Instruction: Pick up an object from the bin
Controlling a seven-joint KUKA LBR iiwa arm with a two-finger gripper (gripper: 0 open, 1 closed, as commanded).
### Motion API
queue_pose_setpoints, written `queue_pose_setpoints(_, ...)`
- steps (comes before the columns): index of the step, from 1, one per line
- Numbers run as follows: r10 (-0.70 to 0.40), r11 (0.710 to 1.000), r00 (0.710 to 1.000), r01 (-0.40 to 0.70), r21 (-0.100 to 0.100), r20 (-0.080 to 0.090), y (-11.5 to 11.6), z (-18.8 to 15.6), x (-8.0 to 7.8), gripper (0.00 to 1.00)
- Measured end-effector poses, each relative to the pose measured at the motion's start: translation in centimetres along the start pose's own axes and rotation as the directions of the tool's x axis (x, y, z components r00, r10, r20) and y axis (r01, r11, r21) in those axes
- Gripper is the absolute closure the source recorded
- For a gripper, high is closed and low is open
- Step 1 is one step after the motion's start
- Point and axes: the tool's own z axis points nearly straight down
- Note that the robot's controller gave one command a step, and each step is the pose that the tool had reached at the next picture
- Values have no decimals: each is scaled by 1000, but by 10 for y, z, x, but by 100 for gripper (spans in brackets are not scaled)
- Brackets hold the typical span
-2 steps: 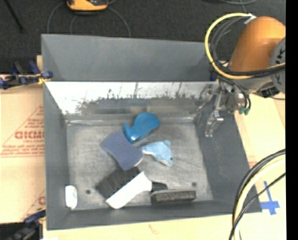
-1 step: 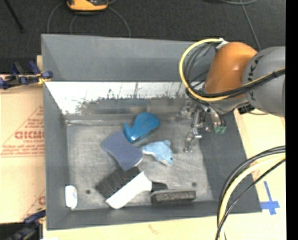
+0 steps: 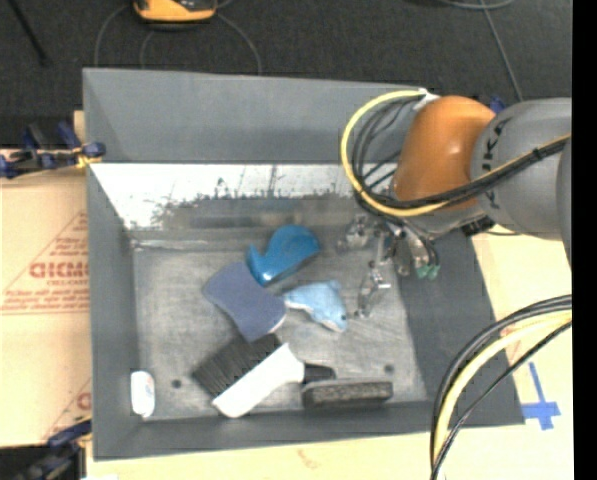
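Note:
My gripper (image 3: 371, 290) hangs low in the right part of the bin, below the orange wrist cover. Just left of it lies a small light-blue crumpled piece (image 3: 318, 304), close to the gripper's tip; whether they touch I cannot tell. A glossy teal-blue rounded thing (image 3: 283, 251) lies further left and toward the back wall. A flat slate-blue pad (image 3: 243, 299) lies beside both, near the bin's middle. Nothing shows between the gripper's jaws.
Toward the front lie a brush with black bristles and a white handle (image 3: 253, 373), a dark grey bar (image 3: 346, 393) and, at the front left corner, a small white cylinder (image 3: 142, 393). The arm and its cables cover the bin's right back corner.

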Motion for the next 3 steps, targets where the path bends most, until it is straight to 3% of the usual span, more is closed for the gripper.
queue_pose_setpoints(1,130,991,991,-130,-1,7,31,-10,7,0)
queue_pose_setpoints(2,74,997,997,-74,1,8,43,22,25,0)
queue_pose_setpoints(3,221,975,975,-221,-4,18,37,30,26,100)
